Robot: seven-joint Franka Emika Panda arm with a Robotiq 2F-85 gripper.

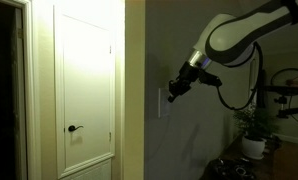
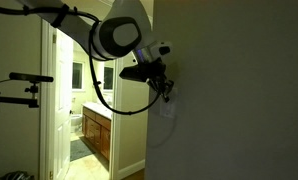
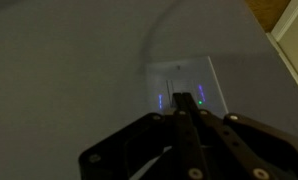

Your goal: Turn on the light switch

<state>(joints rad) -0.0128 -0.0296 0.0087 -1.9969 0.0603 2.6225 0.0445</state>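
Note:
The light switch (image 3: 187, 85) is a small pale rectangular wall plate with tiny blue and green lights on it. In an exterior view it shows as a pale plate (image 1: 162, 98) on the dim wall next to the door frame. In the exterior view from along the wall it is partly hidden behind the gripper. My gripper (image 3: 181, 112) is shut, fingers pressed together, with the tips at or just short of the plate's middle. It shows in both exterior views (image 1: 173, 94) (image 2: 169, 90), reaching sideways to the wall.
A white door (image 1: 86, 85) with a dark lever handle (image 1: 75, 128) stands beside the wall. A potted plant (image 1: 254, 128) and dark clutter sit behind the arm. A doorway opens onto a lit bathroom vanity (image 2: 97, 135). A tripod arm (image 2: 19, 85) stands near it.

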